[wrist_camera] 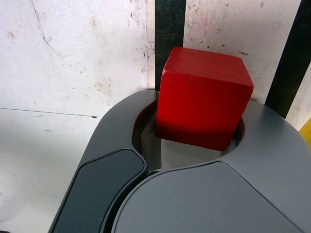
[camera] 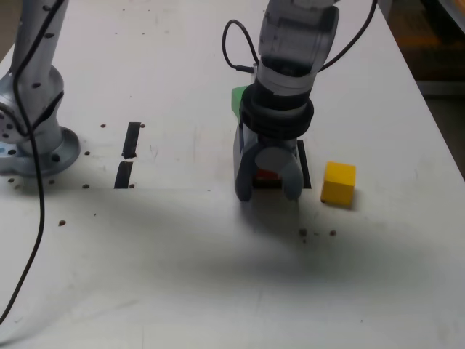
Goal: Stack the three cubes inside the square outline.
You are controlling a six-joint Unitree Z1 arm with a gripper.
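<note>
Red matte cube [wrist_camera: 201, 104], a small solid-coloured block, sits clamped between the two grey jaws of the arm's pincer [camera: 267, 190]; the pincer is closed on it. In the wrist view the cube fills the curved notch between the jaws, its top face and one side face showing, with one vertical edge turned slightly toward the camera. Being a cube, it has no long axis to speak of; it sits a little skewed to the tape lines behind it. In the exterior view only a sliver of red [camera: 267, 174] shows between the lowered jaws, over the black tape square outline [camera: 305, 163] on the white table [camera: 182, 276]. Whether the cube touches the table cannot be told. A small green matte cube [camera: 237, 98] peeks out behind the arm. A small yellow matte cube [camera: 339, 183] lies just beside the outline, on the exterior view's right, apart from the pincer.
</note>
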